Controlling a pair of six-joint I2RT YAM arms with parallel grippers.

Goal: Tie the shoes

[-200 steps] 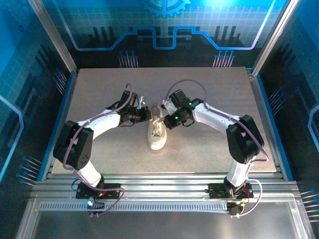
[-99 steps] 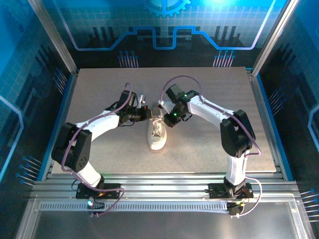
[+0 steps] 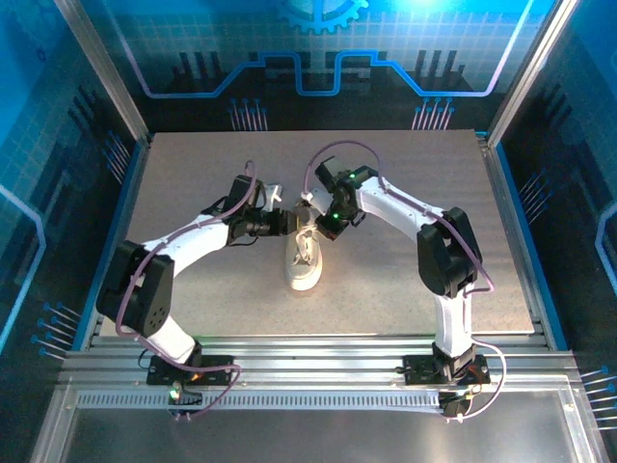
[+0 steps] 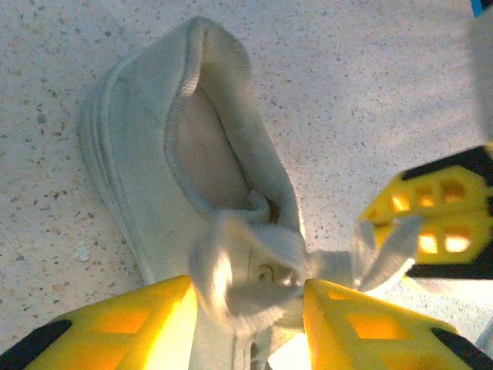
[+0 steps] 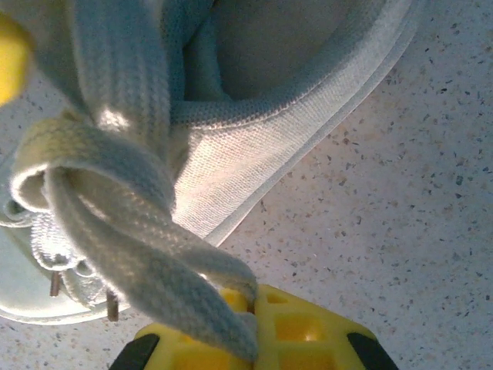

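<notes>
Left pincer (image 4: 248,312) stood partly open, a bunched knot of laces (image 4: 246,266) lying between its yellow fingers (image 4: 131,324); whether they still touched it I cannot tell. Between both arms, the white sneaker (image 3: 305,260) sat mid-table (image 3: 415,280). Further right, the right pincer (image 5: 258,312) was closed tight, pinching a flat loop of laces drawn from the eyelets.

No words or numbers are legible; a pale gear emblem (image 3: 325,19) marks the blue back wall (image 3: 193,39).
</notes>
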